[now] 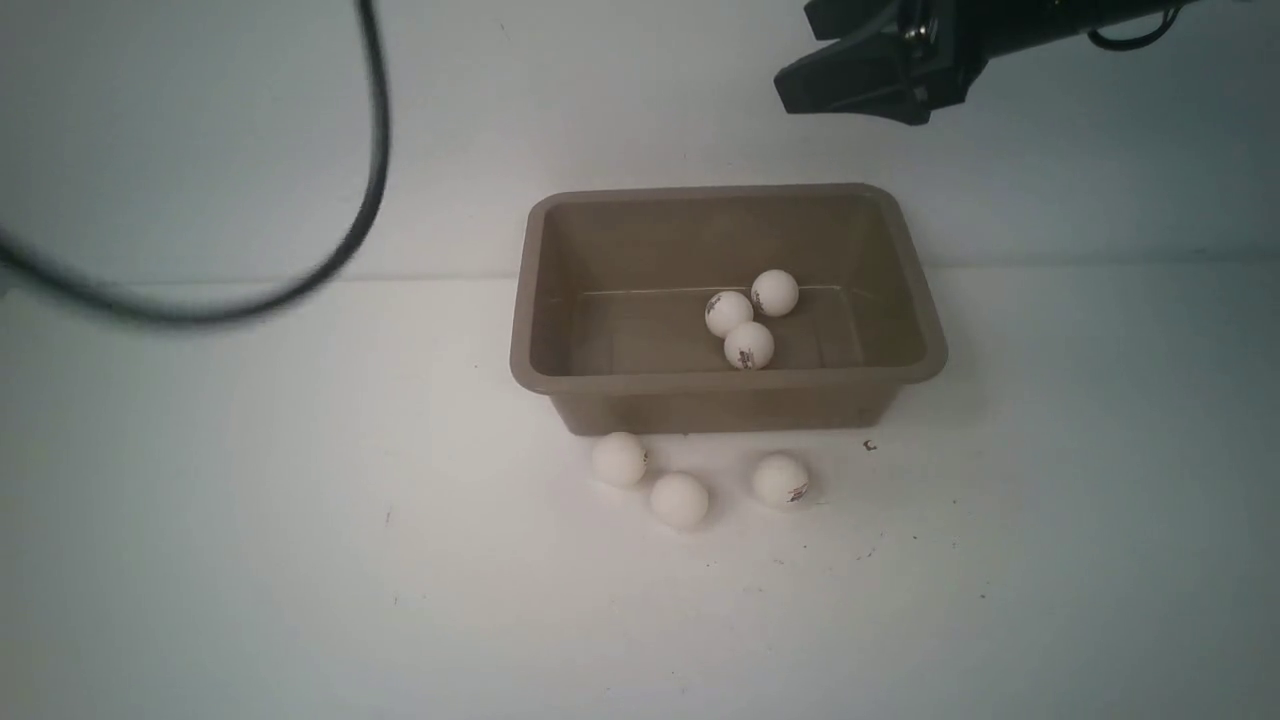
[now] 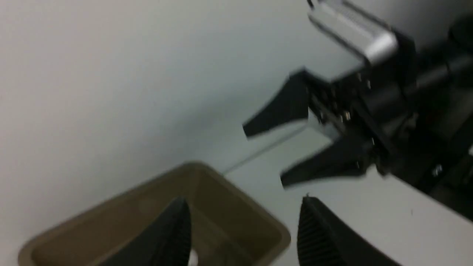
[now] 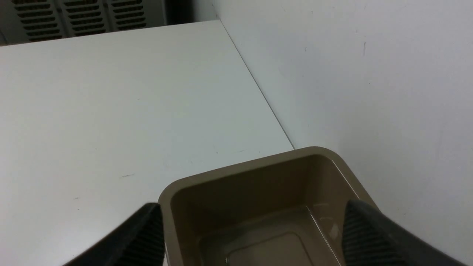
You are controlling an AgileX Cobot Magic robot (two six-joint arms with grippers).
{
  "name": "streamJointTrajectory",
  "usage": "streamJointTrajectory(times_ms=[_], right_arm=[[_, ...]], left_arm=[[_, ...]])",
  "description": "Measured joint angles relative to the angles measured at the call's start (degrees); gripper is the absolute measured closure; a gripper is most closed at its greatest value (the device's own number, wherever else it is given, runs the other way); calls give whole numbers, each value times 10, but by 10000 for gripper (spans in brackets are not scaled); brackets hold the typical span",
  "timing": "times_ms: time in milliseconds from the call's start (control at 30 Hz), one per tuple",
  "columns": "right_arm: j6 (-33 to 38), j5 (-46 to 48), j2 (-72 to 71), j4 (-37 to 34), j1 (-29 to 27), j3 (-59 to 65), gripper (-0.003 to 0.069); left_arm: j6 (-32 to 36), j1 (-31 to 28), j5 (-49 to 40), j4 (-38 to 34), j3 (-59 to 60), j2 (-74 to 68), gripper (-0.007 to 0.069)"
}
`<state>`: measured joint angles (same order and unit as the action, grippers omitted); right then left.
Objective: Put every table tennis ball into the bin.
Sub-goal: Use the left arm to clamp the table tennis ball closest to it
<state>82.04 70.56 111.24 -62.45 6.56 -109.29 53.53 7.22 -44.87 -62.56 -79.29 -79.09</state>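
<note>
Three balls point(image 1: 750, 320) rest inside the brown bin point(image 1: 725, 378) and three loose balls point(image 1: 680, 499) wait on the table point(image 1: 300, 550) just before its near wall, while the left gripper point(image 2: 244, 201) and right gripper point(image 1: 850, 85) hover by the bin, jaws apart and empty, likely free for another pickup.

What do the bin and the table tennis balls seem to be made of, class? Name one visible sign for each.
The bin looks like moulded plastic, taupe and semi-gloss: rounded corners, a flared rim, a faint sheen on its floor. The table tennis balls are probably thin plastic or celluloid, matte white: no glare, small dark printed logos.
</note>
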Motion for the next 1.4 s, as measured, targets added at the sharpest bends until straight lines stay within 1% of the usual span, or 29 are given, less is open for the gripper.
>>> streamJointTrajectory(times_ms=[67,133,233,267,300,333,367,400,500,533,600,700,867,967,1167,1267,1400], right_arm=[[0,0,0,0,0,0,70],[0,0,0,-1,0,0,70],[0,0,0,-1,0,0,70],[0,0,0,-1,0,0,70],[0,0,0,-1,0,0,70],[0,0,0,-1,0,0,70],[0,0,0,-1,0,0,70],[0,0,0,-1,0,0,70],[2,0,-1,-1,0,0,70],[2,0,-1,-1,0,0,70],[2,0,-1,0,0,0,70],[2,0,-1,5,0,0,70],[2,0,-1,22,0,0,70],[2,0,-1,29,0,0,70],[2,0,-1,29,0,0,70],[2,0,-1,29,0,0,70],[2,0,-1,28,0,0,70]], left_arm=[[-15,2,0,40,46,21,296],[-12,3,21,50,101,27,316],[45,3,112,18,198,15,351],[80,3,150,-13,227,4,358],[105,3,171,-36,242,-3,361],[153,3,200,-81,261,-18,365],[185,3,213,-111,271,-28,366],[267,3,229,-183,283,-55,367],[439,10,221,-309,288,-127,367],[478,15,209,-324,287,-153,367],[510,24,191,-340,286,-199,367],[518,30,174,-344,285,-235,362],[519,30,130,-348,283,-259,321],[527,31,107,-349,283,-261,276],[550,32,104,-351,282,-284,155],[550,34,104,-351,281,-294,137],[550,49,108,-352,276,-309,134]])
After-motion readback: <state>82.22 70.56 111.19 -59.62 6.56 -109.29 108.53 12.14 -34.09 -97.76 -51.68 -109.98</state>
